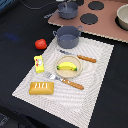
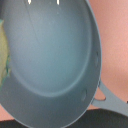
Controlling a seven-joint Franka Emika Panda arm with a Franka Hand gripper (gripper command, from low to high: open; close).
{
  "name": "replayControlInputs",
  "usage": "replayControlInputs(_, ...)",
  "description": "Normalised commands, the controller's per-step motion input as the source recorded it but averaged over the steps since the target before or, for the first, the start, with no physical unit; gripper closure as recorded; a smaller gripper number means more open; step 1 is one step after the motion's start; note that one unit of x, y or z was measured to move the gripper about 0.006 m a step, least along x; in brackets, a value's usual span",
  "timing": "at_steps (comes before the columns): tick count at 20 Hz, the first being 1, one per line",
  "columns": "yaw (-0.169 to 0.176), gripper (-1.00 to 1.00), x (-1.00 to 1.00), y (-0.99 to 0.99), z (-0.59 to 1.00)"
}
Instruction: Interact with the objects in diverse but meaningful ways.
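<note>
End effector [image 1: 64, 3] hangs over the far grey-blue pot [image 1: 68, 10] on the bench; I cannot tell its finger state.

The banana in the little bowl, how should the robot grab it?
Grip the banana across its middle, coming straight down from above. It lies flat in the shallow bowl, whose rim blocks a sideways approach, and its long curved body is narrowest across, so the fingers should straddle that width.

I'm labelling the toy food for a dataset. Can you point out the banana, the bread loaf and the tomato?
banana [image 1: 68, 66], exterior view, middle of the yellow fruit lying in the small plate.
bread loaf [image 1: 41, 88], exterior view, centre of its golden-brown top.
tomato [image 1: 40, 44], exterior view, middle of the red body, just off the mat.
</note>
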Motion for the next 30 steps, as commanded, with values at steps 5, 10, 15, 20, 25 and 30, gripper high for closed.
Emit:
replayControlInputs(5,0.158,-1.0,-0.09,0.01,-0.1)
replayControlInputs(10,0.229,-1.0,-0.06,0.09,-0.05)
replayControlInputs(15,0.154,-1.0,0.01,0.03,-0.01)
replayControlInputs(20,0.031,-1.0,0.19,0.0,-0.02)
replayControlInputs(25,0.018,-1.0,0.13,0.0,-0.13)
replayControlInputs(30,0.018,-1.0,0.09,0.0,-0.22)
